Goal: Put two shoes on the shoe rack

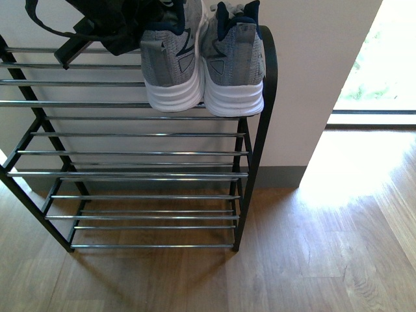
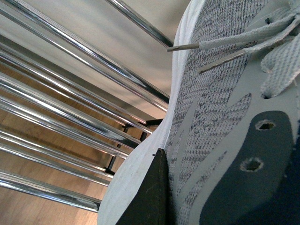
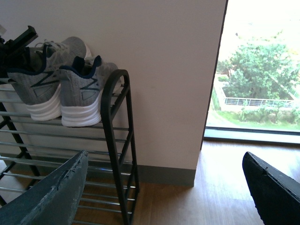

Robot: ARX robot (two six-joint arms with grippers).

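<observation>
Nearest, the right gripper point(image 3: 165, 157) hangs in front of the rack's curved end, its two dark, scuffed jaws spread wide and holding nothing. Under it a pale brown wooden plank floor point(image 1: 312, 260) runs up to the foot of the shoe rack point(image 1: 271, 71), a tall thin black metal frame with curved top ends that carries tiers of shiny chrome bars. On the top tier of the rack stands a pair of grey knit sneakers with thick white soles and navy lining, upright, side by side and touching, with their heels at the front edge. The end sneaker point(image 1: 235, 71) sits just beside the rack's curved end. The inner sneaker point(image 1: 172, 65) sits next to it, toward the rack's middle. Each heel bears a dark triangle mark, and a navy zigzag stripe crosses the side; whether they carry lettering cannot be told. The black left gripper point(image 1: 140, 26) is over the collar of the inner sneaker. In the left wrist view one dark finger point(image 2: 152, 197) lies against that shoe's side by the white sole; the other finger cannot be made out, so whether the pincer is clamped cannot be told. Behind the rack is a plain pale wall point(image 1: 318, 78) with a grey skirting board point(image 1: 279, 175). Past the wall's corner, beyond the rack's curved end, a bright floor-level window point(image 3: 262, 70) shows green trees.
</observation>
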